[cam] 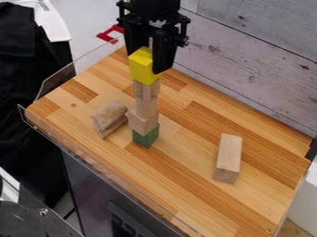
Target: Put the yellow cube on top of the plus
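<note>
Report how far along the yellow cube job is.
Looks done: the yellow cube is lined up over the wooden plus, high on the upright stack with the green block at its base. In hand: the gripper has its fingers around the cube. Left: probably settling it, letting go and backing away; whether its weight already rests on the plus, I can't tell.

A green block (146, 137) stands on the bench (180, 183), left of its middle, with a pale wooden block (142, 123) on it and a narrower wooden block (146, 108) on that. Just beside them, towards the bench's left corner, lies a rounded wooden block (110, 118). An oblong wooden block (229, 155) lies nearer the right edge. Clear plastic guards (55, 84) line the left and front edges; a plank wall (248, 69) runs behind.
</note>
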Tool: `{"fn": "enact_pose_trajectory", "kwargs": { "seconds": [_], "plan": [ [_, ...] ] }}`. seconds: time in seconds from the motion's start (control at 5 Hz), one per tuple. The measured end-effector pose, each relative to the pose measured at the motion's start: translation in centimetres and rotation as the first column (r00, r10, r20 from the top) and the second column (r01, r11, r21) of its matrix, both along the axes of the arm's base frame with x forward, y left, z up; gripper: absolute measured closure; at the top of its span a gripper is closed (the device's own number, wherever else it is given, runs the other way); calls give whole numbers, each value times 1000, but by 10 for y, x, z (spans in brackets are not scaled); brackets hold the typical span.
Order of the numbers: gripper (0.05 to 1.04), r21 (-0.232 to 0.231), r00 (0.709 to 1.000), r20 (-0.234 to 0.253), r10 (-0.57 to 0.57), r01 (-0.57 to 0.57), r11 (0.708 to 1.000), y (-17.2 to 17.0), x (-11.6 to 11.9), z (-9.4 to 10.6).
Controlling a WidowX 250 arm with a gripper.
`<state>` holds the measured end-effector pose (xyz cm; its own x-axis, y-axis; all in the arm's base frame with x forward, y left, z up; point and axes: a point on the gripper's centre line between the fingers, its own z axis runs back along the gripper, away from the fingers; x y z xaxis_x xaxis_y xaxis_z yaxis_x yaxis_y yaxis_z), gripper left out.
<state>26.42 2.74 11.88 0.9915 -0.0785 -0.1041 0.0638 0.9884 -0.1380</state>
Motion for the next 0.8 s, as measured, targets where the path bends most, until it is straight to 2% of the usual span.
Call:
{"fn": "enact_pose_trajectory", "kwargs": {
  "seconds": [0.4, 0.6, 0.8],
  "plan": [
    [507, 9, 1000, -3, 11, -11, 1000, 1, 1, 0],
    [507, 13, 999, -34, 17, -17, 1000, 2, 1, -7],
    [436, 14, 999, -40, 22, -22, 1000, 2, 2, -8]
  ]
}}
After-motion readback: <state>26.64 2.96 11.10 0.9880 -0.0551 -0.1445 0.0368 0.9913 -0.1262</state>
